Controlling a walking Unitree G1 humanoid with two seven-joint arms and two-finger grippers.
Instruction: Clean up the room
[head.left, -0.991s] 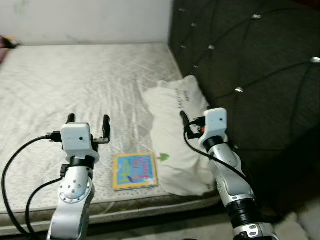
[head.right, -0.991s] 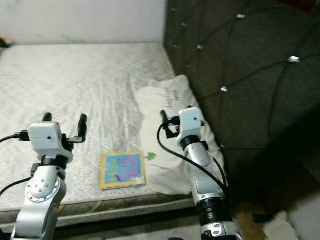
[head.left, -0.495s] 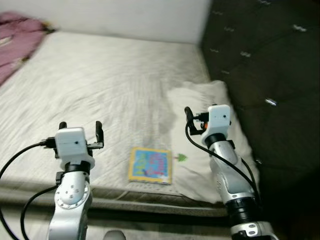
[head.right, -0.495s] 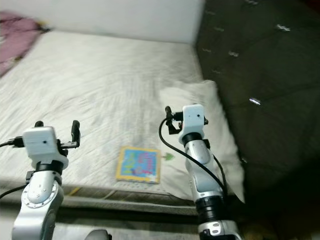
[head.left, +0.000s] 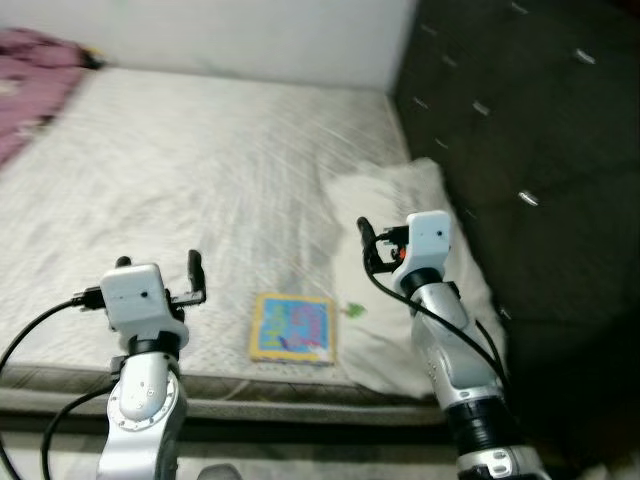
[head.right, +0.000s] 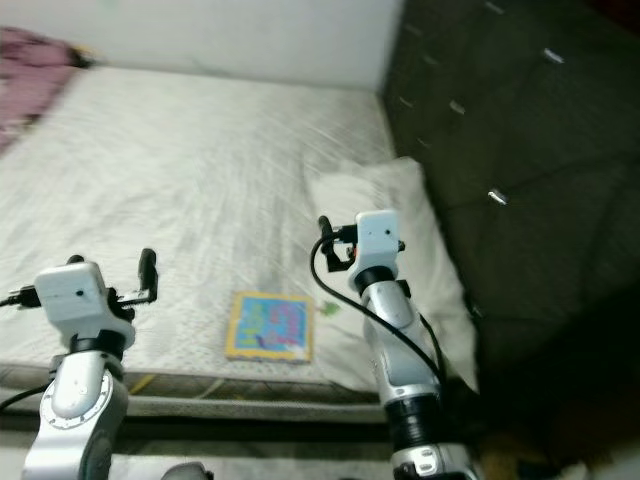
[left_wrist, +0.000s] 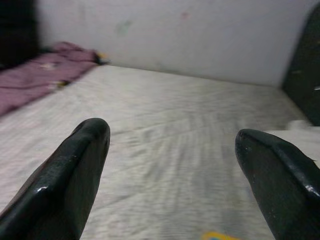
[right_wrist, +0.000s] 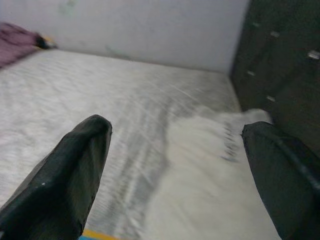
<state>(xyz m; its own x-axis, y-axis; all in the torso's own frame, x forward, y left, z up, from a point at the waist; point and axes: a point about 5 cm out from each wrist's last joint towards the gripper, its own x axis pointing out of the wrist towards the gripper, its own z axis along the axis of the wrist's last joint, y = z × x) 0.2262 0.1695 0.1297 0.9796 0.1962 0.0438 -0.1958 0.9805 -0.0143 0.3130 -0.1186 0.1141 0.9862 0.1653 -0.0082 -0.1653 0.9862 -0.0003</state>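
the robot stood at the near edge of a bare mattress (head.left: 200, 160), both arms raised over it. the left gripper (head.left: 157, 272) hung above the near left part of the mattress with its jaws wide apart and nothing between them. the right gripper (left_wrist: 0, 0)
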